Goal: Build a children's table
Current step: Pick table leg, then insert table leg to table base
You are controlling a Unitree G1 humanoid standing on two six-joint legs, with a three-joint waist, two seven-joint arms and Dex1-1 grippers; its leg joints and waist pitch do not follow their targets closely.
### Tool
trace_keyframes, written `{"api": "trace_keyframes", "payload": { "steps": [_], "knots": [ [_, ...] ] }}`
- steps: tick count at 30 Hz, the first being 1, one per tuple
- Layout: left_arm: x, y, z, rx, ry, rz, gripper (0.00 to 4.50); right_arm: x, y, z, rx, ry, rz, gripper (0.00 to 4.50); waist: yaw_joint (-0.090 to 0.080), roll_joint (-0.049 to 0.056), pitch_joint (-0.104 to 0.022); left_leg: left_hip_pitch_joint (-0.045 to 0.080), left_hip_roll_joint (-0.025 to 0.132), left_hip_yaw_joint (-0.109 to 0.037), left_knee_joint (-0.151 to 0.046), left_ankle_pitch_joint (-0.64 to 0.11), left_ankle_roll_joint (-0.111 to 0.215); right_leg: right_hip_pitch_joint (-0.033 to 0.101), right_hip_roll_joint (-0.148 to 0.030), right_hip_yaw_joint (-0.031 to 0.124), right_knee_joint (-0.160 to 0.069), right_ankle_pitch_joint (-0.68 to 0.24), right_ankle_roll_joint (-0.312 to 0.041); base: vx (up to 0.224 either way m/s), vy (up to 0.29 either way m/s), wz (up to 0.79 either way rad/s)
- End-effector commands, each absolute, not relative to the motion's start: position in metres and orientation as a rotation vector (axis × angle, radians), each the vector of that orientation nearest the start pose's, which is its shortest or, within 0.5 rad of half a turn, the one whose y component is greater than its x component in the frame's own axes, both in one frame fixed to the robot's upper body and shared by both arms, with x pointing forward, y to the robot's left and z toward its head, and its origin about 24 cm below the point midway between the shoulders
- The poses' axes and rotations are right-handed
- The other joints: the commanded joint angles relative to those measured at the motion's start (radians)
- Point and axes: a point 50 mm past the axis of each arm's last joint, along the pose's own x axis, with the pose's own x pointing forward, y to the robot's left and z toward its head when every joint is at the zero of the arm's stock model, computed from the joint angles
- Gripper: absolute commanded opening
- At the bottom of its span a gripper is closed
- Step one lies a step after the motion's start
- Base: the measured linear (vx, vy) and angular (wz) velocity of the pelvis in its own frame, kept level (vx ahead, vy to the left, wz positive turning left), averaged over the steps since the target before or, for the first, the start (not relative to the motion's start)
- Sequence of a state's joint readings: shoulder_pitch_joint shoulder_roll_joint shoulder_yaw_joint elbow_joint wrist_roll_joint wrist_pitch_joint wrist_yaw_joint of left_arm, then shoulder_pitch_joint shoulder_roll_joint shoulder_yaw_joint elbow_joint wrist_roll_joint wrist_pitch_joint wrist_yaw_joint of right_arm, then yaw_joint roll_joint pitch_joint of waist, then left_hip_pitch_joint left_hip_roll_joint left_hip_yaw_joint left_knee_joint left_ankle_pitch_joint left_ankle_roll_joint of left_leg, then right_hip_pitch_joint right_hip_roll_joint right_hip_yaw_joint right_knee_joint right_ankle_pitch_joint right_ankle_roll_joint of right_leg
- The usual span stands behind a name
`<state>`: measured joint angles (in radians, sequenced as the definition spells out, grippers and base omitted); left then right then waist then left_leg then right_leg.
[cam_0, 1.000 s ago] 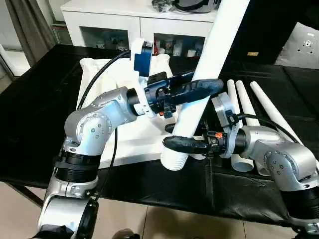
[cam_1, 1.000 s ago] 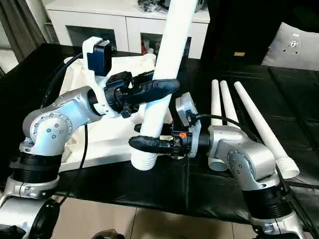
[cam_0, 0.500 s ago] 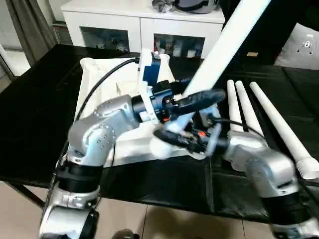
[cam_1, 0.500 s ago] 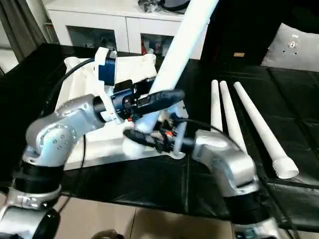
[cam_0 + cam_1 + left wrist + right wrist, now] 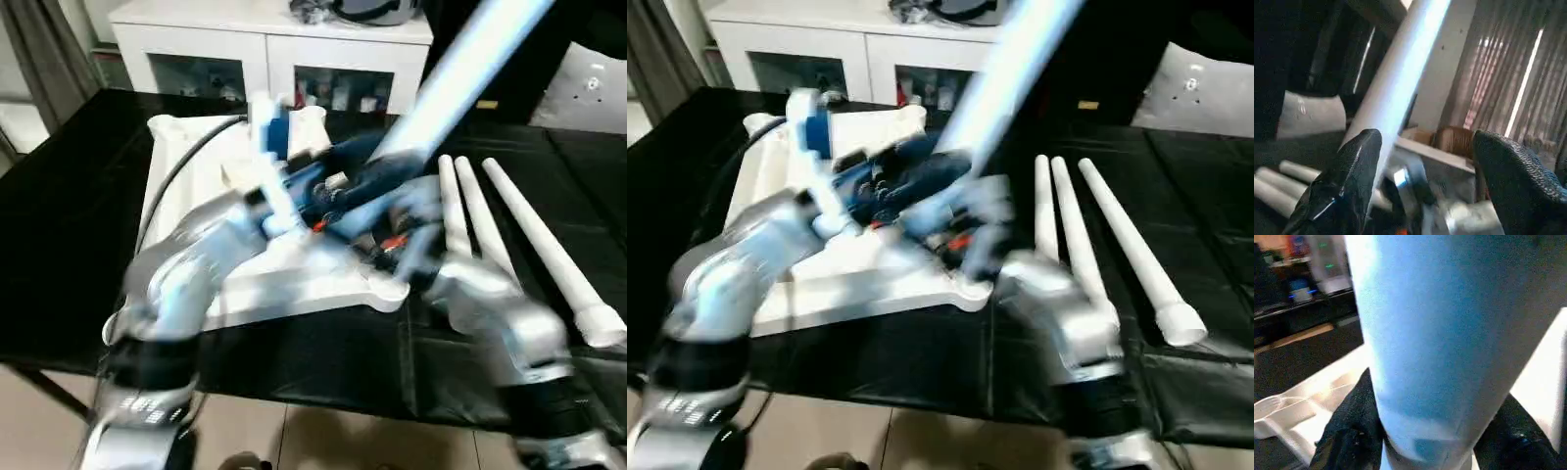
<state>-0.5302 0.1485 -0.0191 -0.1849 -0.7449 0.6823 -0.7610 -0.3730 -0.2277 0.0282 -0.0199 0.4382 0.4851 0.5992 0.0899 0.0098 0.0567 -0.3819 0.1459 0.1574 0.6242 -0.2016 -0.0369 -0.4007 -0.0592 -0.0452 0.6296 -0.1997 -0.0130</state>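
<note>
The right tool [image 5: 1422, 440] is closed on a white tube leg [image 5: 1440, 333]: in the right wrist view its two black fingers [image 5: 1352, 431] sit against either side of the tube near its lower end. The left tool [image 5: 1425, 191] stands wide – in the left wrist view its fingers [image 5: 1342, 191] are spread well apart, the held leg [image 5: 1396, 83] passing just beside one of them, with the far finger clear of it. Whether that near finger actually touches the leg cannot be told.

In the head views both tools are smeared by motion; the left tool [image 5: 367, 176] and the right tool [image 5: 387, 240] lie close together over the near right part of the tabletop [image 5: 196, 162]. From there the held leg [image 5: 460, 78] is seen to slant up and away to the right, out past the top of the picture.

The white tabletop lies flat on the black worktop [image 5: 69, 215], its near right corner [image 5: 387, 292] rounded. To its right, three further legs [image 5: 534, 245] are laid side by side on the worktop – flared end [image 5: 600, 325] of the outermost nearest the robot. Behind the worktop a white cabinet [image 5: 265, 44] with glass doors is seen.
</note>
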Motion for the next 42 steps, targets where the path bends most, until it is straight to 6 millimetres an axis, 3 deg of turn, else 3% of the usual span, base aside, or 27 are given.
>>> {"api": "trace_keyframes", "payload": {
  "steps": [1, 3, 4, 7, 8, 9, 13, 14, 16, 18, 21, 25, 32, 42],
  "knots": [
    [0.276, 0.077, 0.180, -0.339, -0.077, -1.308, 3.39, 0.299, -0.127, 0.113, 0.202, 0.080, 0.778, 1.89, -0.003, 0.009, -0.069, 0.010, 0.069, -0.022, -0.077, -0.095, 0.022, 0.061, -0.080, 0.048, -0.066, -0.075, -0.220, 0.000, 0.000, 0.00],
    [0.274, 0.081, 0.173, -0.295, -0.040, -1.296, 3.39, 0.299, -0.131, 0.112, 0.181, 0.075, 0.753, 1.89, -0.005, 0.004, -0.069, 0.010, 0.070, -0.021, -0.078, -0.098, 0.023, 0.061, -0.079, 0.049, -0.068, -0.076, -0.213, 0.000, 0.000, 0.00],
    [0.273, 0.083, 0.171, -0.277, -0.026, -1.292, 3.39, 0.298, -0.133, 0.112, 0.167, 0.071, 0.745, 1.89, -0.007, 0.010, -0.067, 0.011, 0.070, -0.021, -0.080, -0.121, 0.012, 0.060, -0.079, 0.049, -0.071, -0.098, -0.207, 0.000, 0.000, 0.00],
    [0.269, 0.088, 0.154, -0.122, 0.067, -1.291, 3.39, 0.297, -0.142, 0.110, 0.135, 0.070, 0.702, 1.89, -0.005, 0.012, -0.065, 0.014, 0.070, -0.022, -0.083, -0.139, 0.004, 0.058, -0.078, 0.049, -0.072, -0.131, -0.198, 0.000, 0.000, 0.00],
    [0.267, 0.091, 0.139, 0.012, 0.146, -1.291, 3.39, 0.296, -0.146, 0.108, 0.110, 0.081, 0.687, 1.89, -0.005, 0.013, -0.064, 0.016, 0.071, -0.024, -0.085, -0.152, 0.000, 0.056, -0.078, 0.050, -0.075, -0.155, -0.188, 0.000, 0.000, 0.00],
    [0.267, 0.091, 0.138, 0.018, 0.150, -1.291, 3.39, 0.296, -0.146, 0.108, 0.109, 0.082, 0.687, 1.89, -0.005, 0.014, -0.063, 0.016, 0.071, -0.024, -0.087, -0.157, -0.002, 0.055, -0.077, 0.051, -0.076, -0.164, -0.181, 0.000, 0.000, 0.00],
    [0.270, 0.097, 0.113, 0.178, 0.279, -1.252, 3.39, 0.291, -0.147, 0.108, 0.114, 0.102, 0.689, 1.89, -0.006, 0.021, -0.064, 0.018, 0.070, -0.024, -0.087, -0.164, -0.013, 0.053, -0.077, 0.052, -0.074, -0.139, -0.183, 0.000, 0.000, 0.00],
    [0.271, 0.098, 0.109, 0.198, 0.302, -1.239, 3.13, 0.291, -0.148, 0.107, 0.121, 0.107, 0.679, 1.89, -0.006, 0.019, -0.064, 0.019, 0.070, -0.023, -0.086, -0.163, -0.013, 0.053, -0.076, 0.052, -0.073, -0.132, -0.183, 0.000, 0.000, 0.00],
    [0.273, 0.099, 0.105, 0.198, 0.330, -1.218, 3.00, 0.291, -0.148, 0.107, 0.121, 0.113, 0.676, 1.89, -0.006, 0.024, -0.066, 0.017, 0.069, -0.023, -0.085, -0.162, -0.021, 0.055, -0.079, 0.051, -0.071, -0.123, -0.194, 0.000, 0.000, 0.00],
    [0.278, 0.099, 0.097, 0.204, 0.364, -1.183, 2.86, 0.291, -0.152, 0.108, 0.106, 0.100, 0.663, 1.89, -0.006, 0.022, -0.065, 0.017, 0.068, -0.023, -0.085, -0.167, -0.024, 0.056, -0.079, 0.051, -0.071, -0.122, -0.201, 0.000, 0.000, 0.00],
    [0.280, 0.096, 0.092, 0.218, 0.375, -1.186, 2.61, 0.291, -0.155, 0.110, 0.092, 0.084, 0.649, 1.89, -0.005, 0.026, -0.067, 0.016, 0.068, -0.023, -0.083, -0.163, -0.020, 0.057, -0.081, 0.052, -0.072, -0.116, -0.204, 0.000, 0.000, 0.00],
    [0.282, 0.093, 0.084, 0.245, 0.390, -1.191, 2.19, 0.290, -0.161, 0.111, 0.105, 0.088, 0.625, 1.89, -0.005, 0.022, -0.067, 0.014, 0.067, -0.022, -0.082, -0.147, -0.005, 0.058, -0.080, 0.052, -0.073, -0.096, -0.210, 0.000, 0.000, 0.00],
    [0.290, 0.095, 0.066, 0.374, 0.415, -1.169, 1.62, 0.288, -0.165, 0.109, 0.091, 0.104, 0.617, 1.89, -0.006, 0.025, -0.067, 0.013, 0.068, -0.023, -0.082, -0.154, 0.002, 0.057, -0.082, 0.052, -0.078, -0.140, -0.197, 0.000, 0.000, 0.00],
    [0.299, 0.104, 0.062, 0.425, 0.434, -1.211, 0.87, 0.284, -0.166, 0.108, 0.061, 0.102, 0.686, 1.89, -0.002, 0.026, -0.069, 0.013, 0.070, -0.024, -0.082, -0.148, 0.011, 0.058, -0.087, 0.052, -0.076, -0.128, -0.207, 0.000, 0.000, 0.00]
  ]
}}
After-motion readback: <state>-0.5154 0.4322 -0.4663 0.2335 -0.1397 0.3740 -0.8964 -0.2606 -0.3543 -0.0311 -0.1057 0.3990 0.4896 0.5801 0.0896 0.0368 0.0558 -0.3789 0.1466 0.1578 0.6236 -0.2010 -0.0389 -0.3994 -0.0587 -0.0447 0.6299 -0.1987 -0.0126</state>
